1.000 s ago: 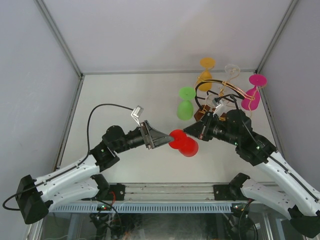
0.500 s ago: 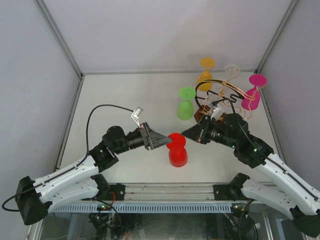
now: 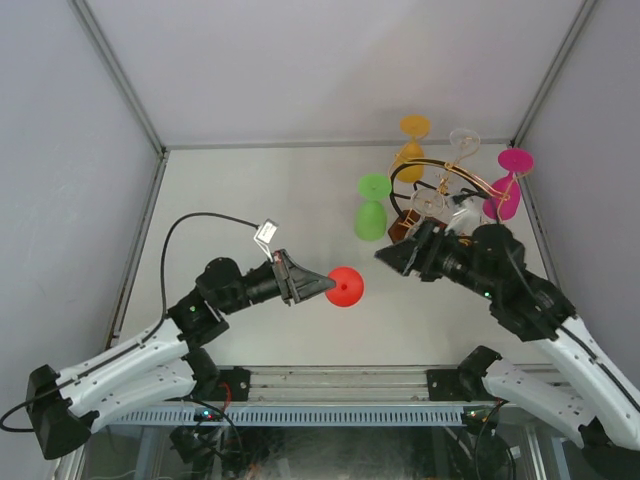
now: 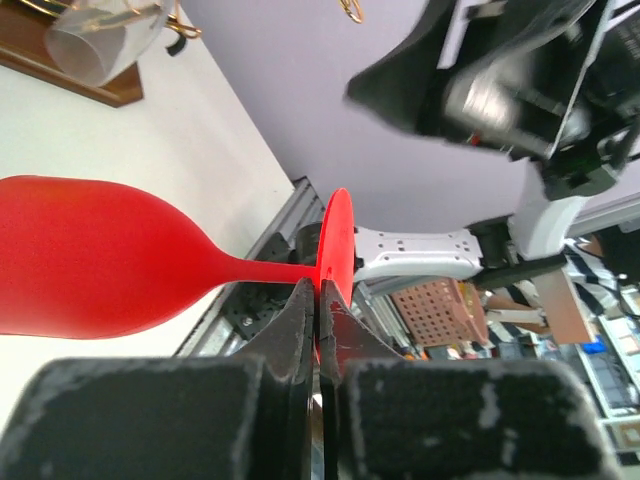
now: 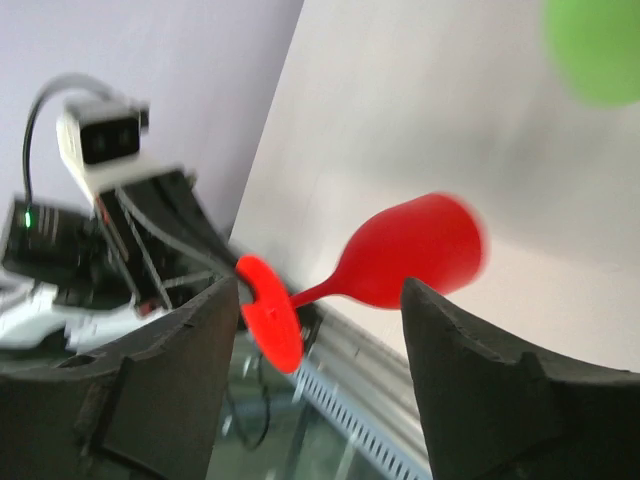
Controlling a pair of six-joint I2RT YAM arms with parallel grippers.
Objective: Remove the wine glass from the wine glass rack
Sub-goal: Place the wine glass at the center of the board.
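The red wine glass [image 3: 346, 287] is off the wine glass rack [image 3: 405, 228] and hangs over the table's front middle. My left gripper [image 3: 328, 285] is shut on the rim of its round foot. In the left wrist view the foot [image 4: 336, 235] stands edge-on right above the closed fingertips [image 4: 300, 310], and the bowl [image 4: 90, 260] points left. My right gripper [image 3: 390, 256] is open, just right of the glass and apart from it. The right wrist view shows the red glass [image 5: 410, 250] beyond the wide-spread fingers [image 5: 170, 390], with nothing between them.
Green [image 3: 372, 210], orange [image 3: 412, 150], clear [image 3: 462, 140] and magenta [image 3: 505, 190] glasses hang on the rack's wire arms at the back right. Its wooden base [image 4: 60, 70] and a frosted glass [image 4: 105, 35] show in the left wrist view. Grey walls close in the table on both sides.
The left gripper closed on the red glass's foot. The right gripper let go, opened and drew back to the right. The glass swung from lying sideways to foot-up under the camera.
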